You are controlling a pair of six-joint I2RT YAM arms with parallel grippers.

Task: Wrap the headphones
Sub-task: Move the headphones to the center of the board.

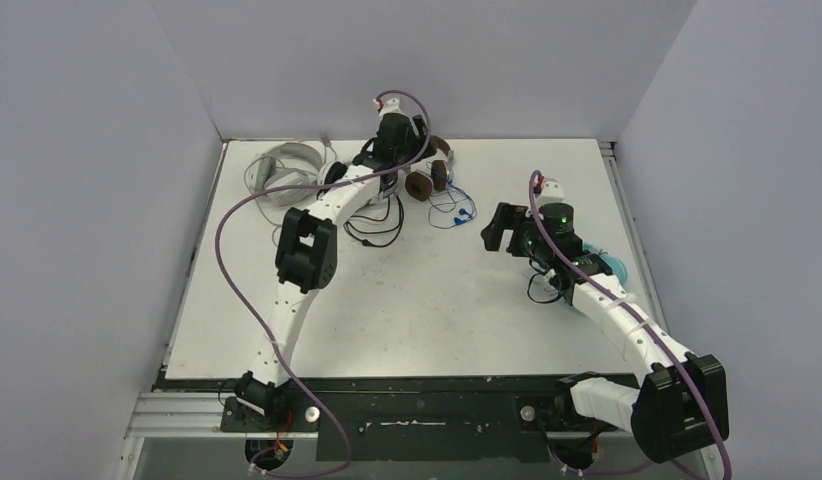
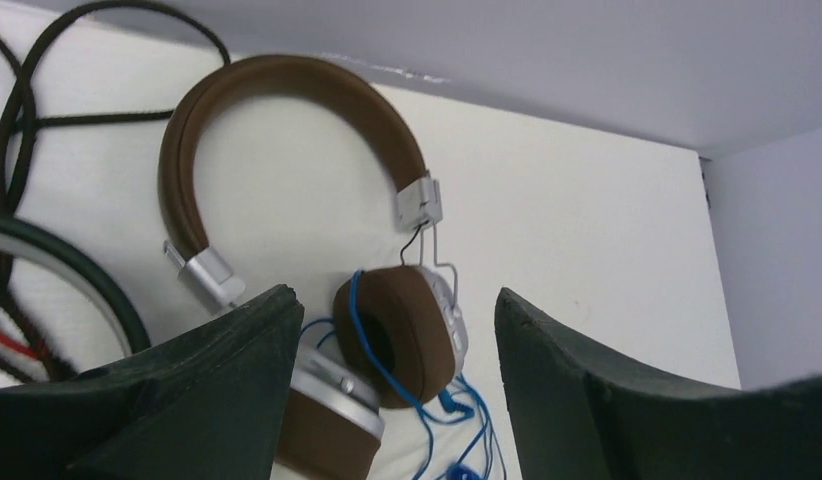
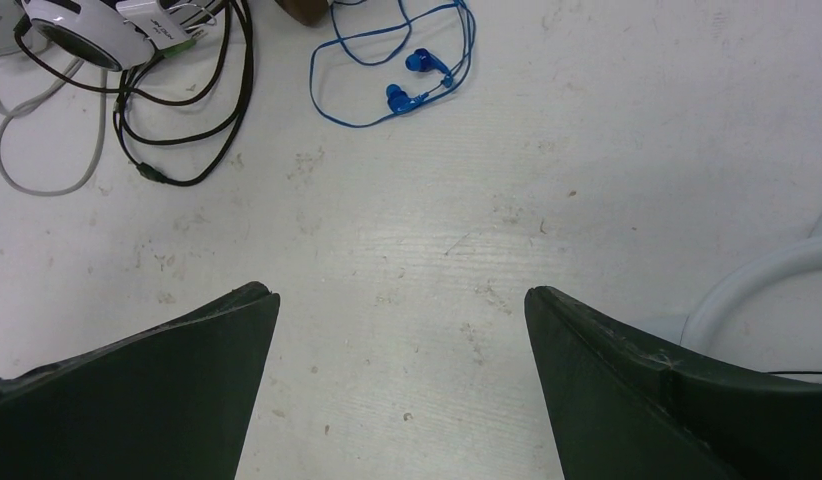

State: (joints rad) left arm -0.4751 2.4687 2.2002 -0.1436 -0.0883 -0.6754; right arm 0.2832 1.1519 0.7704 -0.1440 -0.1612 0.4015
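Note:
The brown headphones [image 1: 428, 183] lie at the back of the table, a pair of blue earbuds [image 1: 453, 210] loose to the right. My left gripper [image 2: 395, 297] hangs over them, open. One brown ear cup [image 2: 402, 335] sits between its fingers, touching neither. The other ear cup [image 2: 327, 425] lies below the left finger [image 2: 187, 400]. The black-and-white headphones [image 3: 87, 35] and their black cable [image 3: 187, 110] lie under the left arm. The pale grey headphones [image 1: 283, 170] are at the back left. My right gripper [image 3: 399, 295] is open over bare table. The teal headphones [image 1: 615, 266] are partly hidden under the right arm.
The side walls stand close to the table's left and right edges, and the back wall is just behind the brown headphones. A grey cable [image 3: 47, 150] loops beside the black one. The teal pair's white band [image 3: 757, 280] curves next to my right finger.

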